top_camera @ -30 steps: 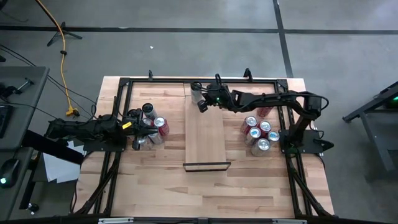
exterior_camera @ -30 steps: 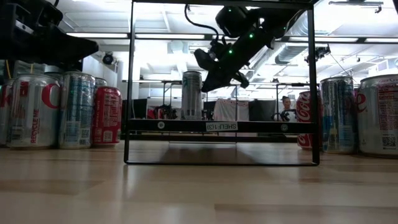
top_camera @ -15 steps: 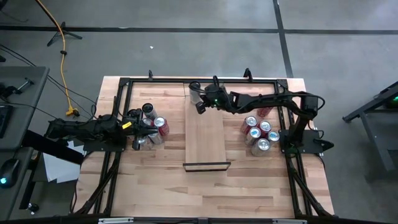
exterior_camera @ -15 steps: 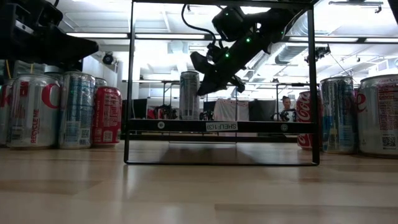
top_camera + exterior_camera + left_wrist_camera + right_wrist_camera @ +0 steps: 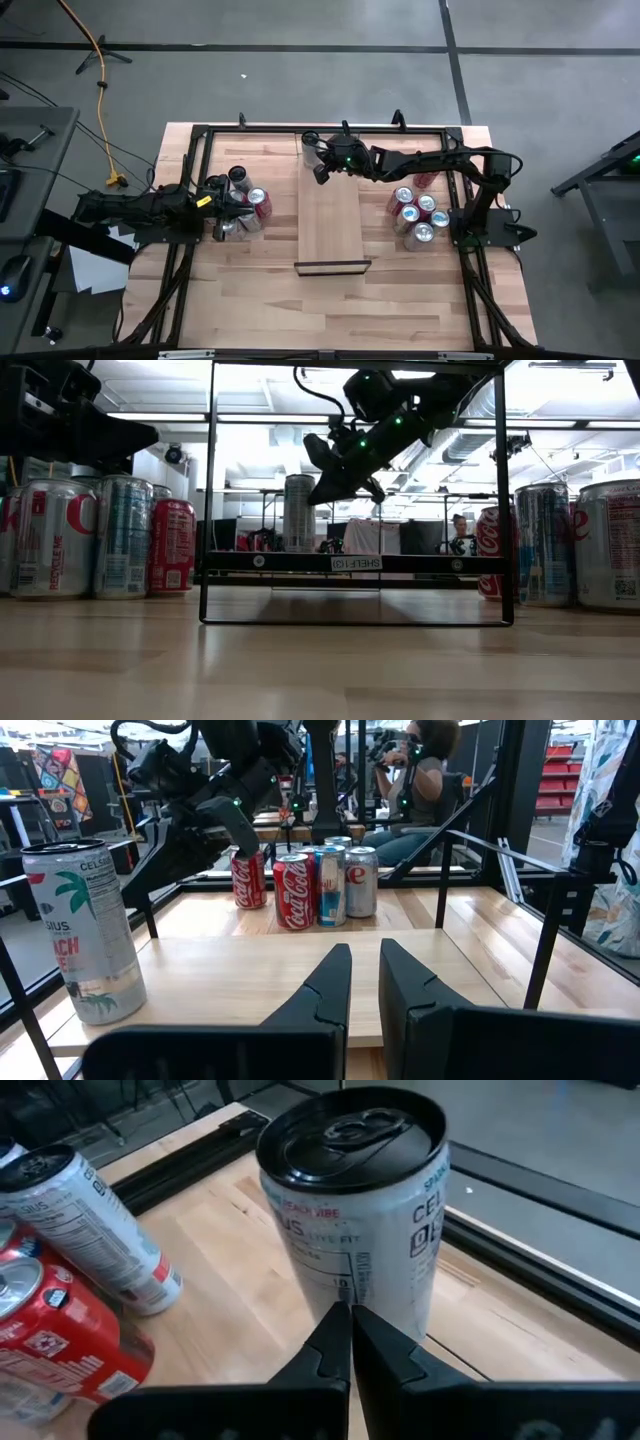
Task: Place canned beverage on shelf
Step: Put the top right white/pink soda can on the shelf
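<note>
A silver canned beverage (image 5: 311,146) stands upright on its base at the far left corner of the shelf (image 5: 330,220), a pale board with a black lip at its near end. It also shows in the low view (image 5: 298,512) and the left wrist view (image 5: 85,940). My right gripper (image 5: 350,1318) is shut, and its tips are at the can's side (image 5: 316,498). My left gripper (image 5: 365,975) is shut on nothing. It waits level at the table's left, above the cans there. My right gripper touches the can's side wall (image 5: 372,1285) with its shut fingertips (image 5: 338,1325), on the side facing the table's right and near edges. The fingers slant down from the right. The can stands upright with its base on the shelf.
A group of cans (image 5: 240,205) stands left of the shelf and another group (image 5: 415,215) right of it. A black frame (image 5: 200,135) runs around the work area, and its uprights (image 5: 208,490) flank the shelf. Bare tabletop lies in front of the shelf's lip.
My right gripper has crept toward the table's left and far edges, staying shut. The can has slid ahead of it along the shelf toward the far left corner, still upright.
</note>
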Available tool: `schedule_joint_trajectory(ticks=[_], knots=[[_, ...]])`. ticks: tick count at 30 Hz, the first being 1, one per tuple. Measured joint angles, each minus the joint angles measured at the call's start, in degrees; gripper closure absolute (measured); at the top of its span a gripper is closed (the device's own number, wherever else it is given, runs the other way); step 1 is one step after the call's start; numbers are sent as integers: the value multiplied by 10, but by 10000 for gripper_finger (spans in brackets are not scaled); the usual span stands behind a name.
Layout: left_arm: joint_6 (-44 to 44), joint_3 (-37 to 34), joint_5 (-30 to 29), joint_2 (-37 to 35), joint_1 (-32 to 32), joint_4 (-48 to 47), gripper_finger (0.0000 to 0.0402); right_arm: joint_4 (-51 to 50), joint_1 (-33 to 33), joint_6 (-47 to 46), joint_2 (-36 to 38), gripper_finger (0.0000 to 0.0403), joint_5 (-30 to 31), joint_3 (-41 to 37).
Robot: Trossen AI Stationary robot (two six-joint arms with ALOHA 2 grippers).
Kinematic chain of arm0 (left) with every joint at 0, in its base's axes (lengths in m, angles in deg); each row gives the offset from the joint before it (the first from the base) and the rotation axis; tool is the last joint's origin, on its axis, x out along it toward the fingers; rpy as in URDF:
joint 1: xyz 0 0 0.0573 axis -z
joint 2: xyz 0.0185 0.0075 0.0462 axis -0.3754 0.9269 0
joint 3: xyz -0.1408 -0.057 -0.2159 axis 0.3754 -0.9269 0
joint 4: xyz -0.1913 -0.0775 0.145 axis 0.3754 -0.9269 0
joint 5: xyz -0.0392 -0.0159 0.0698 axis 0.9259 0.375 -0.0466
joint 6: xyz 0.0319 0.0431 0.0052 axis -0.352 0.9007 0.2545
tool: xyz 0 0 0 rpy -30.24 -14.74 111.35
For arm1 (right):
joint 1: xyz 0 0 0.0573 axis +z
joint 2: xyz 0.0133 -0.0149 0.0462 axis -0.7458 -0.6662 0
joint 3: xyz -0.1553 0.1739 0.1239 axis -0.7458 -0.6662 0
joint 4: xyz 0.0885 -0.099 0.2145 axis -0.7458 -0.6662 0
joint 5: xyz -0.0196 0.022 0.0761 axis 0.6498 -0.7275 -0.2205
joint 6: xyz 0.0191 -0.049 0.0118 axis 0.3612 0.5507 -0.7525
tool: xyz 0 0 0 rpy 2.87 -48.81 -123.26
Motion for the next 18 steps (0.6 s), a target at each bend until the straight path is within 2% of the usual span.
schedule_joint_trajectory(ticks=[4, 11, 18], knots=[[0, 0, 0, 0, 0, 0, 396, -4, 0, 9, 0, 403, 1, 0], [0, 0, 0, 0, 0, 0, 396, -42, -2, -9, 2, 403, 52, 0], [0, 0, 0, 0, 0, 0, 396, -39, -12, -35, 2, 403, 90, 0]])
